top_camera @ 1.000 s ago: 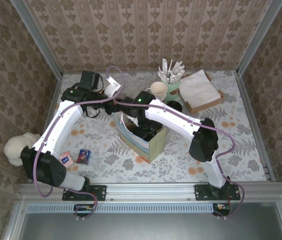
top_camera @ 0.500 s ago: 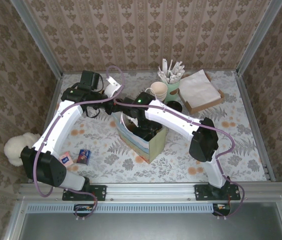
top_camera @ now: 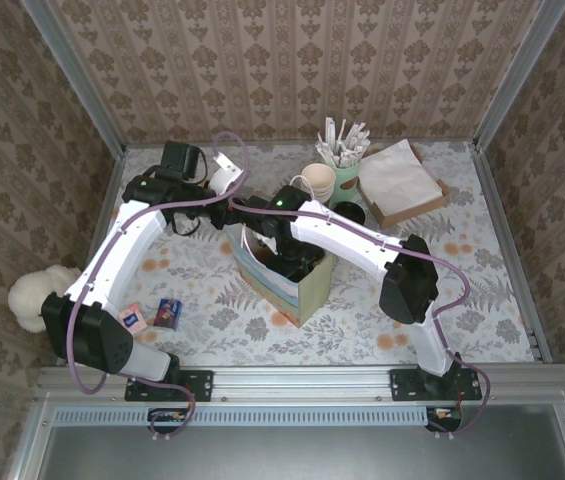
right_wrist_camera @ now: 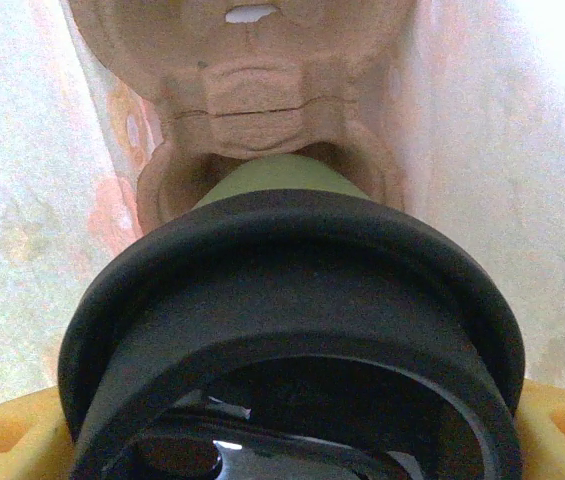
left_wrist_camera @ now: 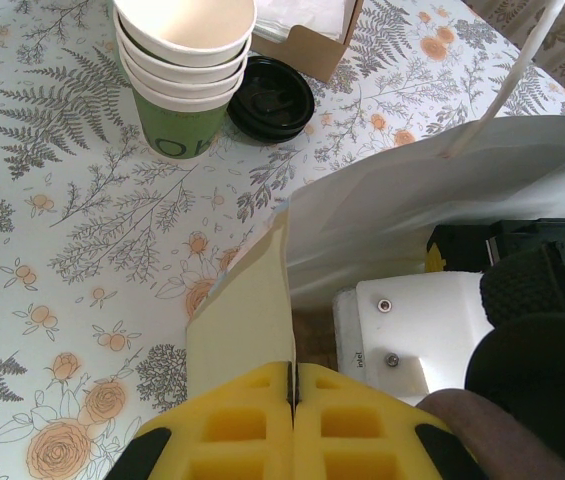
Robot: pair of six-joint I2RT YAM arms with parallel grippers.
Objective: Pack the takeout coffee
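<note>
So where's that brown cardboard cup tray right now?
Down inside the paper bag at mid-table: the right wrist view shows the brown tray between the bag's pale walls, directly beneath the black-lidded green cup.

Black-lidded green cup (right_wrist_camera: 292, 260) stands in the brown pulp carrier (right_wrist_camera: 252, 95) inside the bag (right_wrist_camera: 482, 150).

Inside the paper bag (top_camera: 297, 285) I've almost no slack: its walls stand close on both sides of the lidded cup (right_wrist_camera: 292, 300), and the pulp carrier tray (right_wrist_camera: 252, 95) covers the bottom beyond it. My right arm (top_camera: 347, 235) takes up the mouth, and the left fingers (left_wrist_camera: 232, 420) pinch its rim. Behind, stacked cups (left_wrist_camera: 184, 60), a loose black lid (left_wrist_camera: 270, 97) and the napkin box (left_wrist_camera: 312, 45) crowd the worktop (top_camera: 462, 310); front right of the bag it lies open
</note>
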